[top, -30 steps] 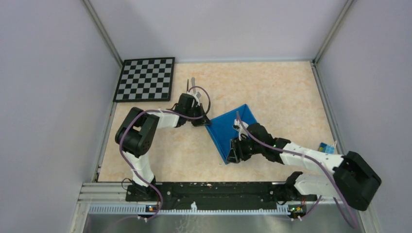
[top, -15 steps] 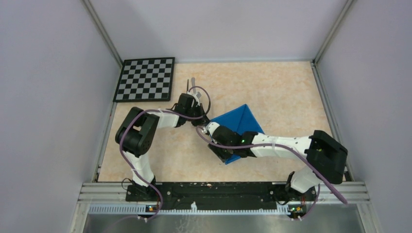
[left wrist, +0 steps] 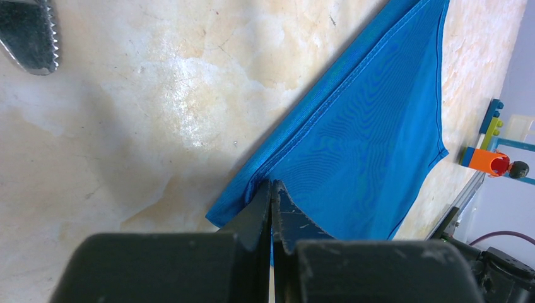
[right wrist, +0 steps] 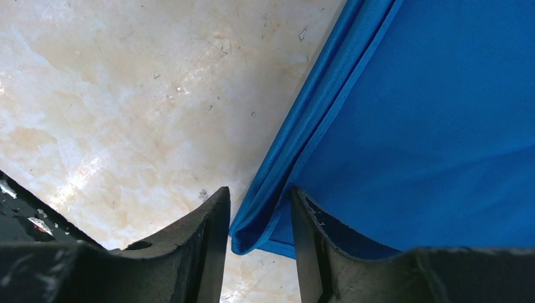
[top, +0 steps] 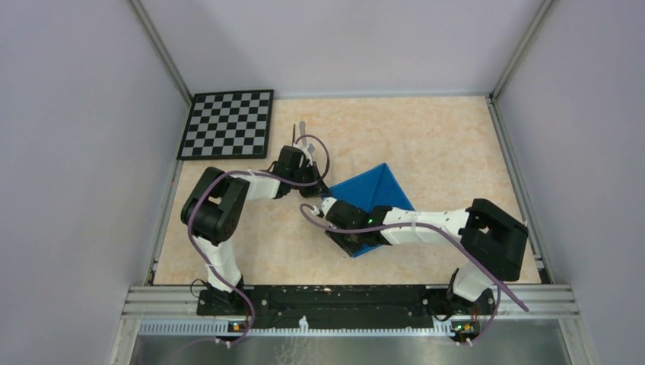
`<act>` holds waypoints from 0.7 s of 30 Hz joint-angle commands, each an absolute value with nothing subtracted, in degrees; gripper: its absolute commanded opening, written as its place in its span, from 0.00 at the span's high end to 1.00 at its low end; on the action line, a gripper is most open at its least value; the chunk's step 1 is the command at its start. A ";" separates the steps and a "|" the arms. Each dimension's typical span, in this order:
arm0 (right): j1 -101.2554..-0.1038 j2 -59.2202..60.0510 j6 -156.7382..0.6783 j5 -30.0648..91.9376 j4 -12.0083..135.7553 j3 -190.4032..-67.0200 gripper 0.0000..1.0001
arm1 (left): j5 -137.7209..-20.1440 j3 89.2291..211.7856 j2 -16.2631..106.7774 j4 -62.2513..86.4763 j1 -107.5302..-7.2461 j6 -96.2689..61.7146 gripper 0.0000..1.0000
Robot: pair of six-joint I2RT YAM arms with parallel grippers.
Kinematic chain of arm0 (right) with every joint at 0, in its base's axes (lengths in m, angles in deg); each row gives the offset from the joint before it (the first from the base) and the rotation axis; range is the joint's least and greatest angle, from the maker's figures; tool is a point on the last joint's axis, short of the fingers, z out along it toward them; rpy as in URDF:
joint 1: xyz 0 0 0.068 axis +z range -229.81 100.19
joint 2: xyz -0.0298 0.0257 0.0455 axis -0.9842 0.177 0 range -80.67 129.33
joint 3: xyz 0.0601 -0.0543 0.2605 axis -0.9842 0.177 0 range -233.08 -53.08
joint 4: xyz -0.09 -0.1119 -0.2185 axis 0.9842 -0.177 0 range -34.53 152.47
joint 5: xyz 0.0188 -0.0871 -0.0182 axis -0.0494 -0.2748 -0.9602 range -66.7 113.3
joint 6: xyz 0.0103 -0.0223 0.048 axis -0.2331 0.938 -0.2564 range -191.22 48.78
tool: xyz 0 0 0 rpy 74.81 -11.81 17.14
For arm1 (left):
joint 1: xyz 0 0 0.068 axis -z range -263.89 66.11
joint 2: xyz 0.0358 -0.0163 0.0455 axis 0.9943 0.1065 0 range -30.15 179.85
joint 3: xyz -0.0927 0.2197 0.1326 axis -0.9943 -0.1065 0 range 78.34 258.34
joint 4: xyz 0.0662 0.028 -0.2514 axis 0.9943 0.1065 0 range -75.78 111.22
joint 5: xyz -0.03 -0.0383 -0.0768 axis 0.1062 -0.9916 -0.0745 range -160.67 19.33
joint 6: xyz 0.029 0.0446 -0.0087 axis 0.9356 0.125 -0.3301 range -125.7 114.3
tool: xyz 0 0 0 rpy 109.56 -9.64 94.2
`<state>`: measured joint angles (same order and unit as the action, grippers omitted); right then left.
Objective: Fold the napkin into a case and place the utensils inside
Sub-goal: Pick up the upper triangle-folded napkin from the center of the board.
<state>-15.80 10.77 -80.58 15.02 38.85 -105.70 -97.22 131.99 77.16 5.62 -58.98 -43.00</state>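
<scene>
The jaws of the left gripper point(left wrist: 272, 189) are pressed together on the edge of the blue napkin point(left wrist: 366, 126), near one corner. The jaws of the right gripper point(right wrist: 258, 214) are a little apart, with the napkin's folded edge in the gap. The napkin lies on the table point(left wrist: 126, 126), and the knife point(left wrist: 28, 28) rests nearby.

The left arm point(top: 215, 217) and right arm point(top: 426, 223) have white links, bulky black joints and looping purple cables point(top: 326, 156).

A black-and-white checkerboard point(top: 227, 124) lies flat in the far-left corner of the beige table point(top: 426, 129) — coloured bricks point(left wrist: 489, 158) sit at the table's right edge.
</scene>
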 commanded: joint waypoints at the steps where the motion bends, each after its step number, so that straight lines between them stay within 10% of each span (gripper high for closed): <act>1: -15.03 11.70 -81.65 15.67 40.73 -105.98 0.58 | -92.35 130.40 80.68 11.17 -59.08 -39.88 1.00; 12: -15.03 15.24 -82.97 12.08 42.86 -102.45 0.60 | -91.69 130.19 80.33 11.75 -59.08 -39.17 1.00; 21: -13.53 14.08 -83.36 0.83 45.31 -101.78 1.00 | -91.45 131.28 80.12 13.59 -59.10 -37.34 1.00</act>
<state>-14.60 13.59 -83.25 6.74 44.36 -104.10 -97.41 132.05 77.22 5.62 -59.00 -41.88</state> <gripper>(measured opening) 0.017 0.003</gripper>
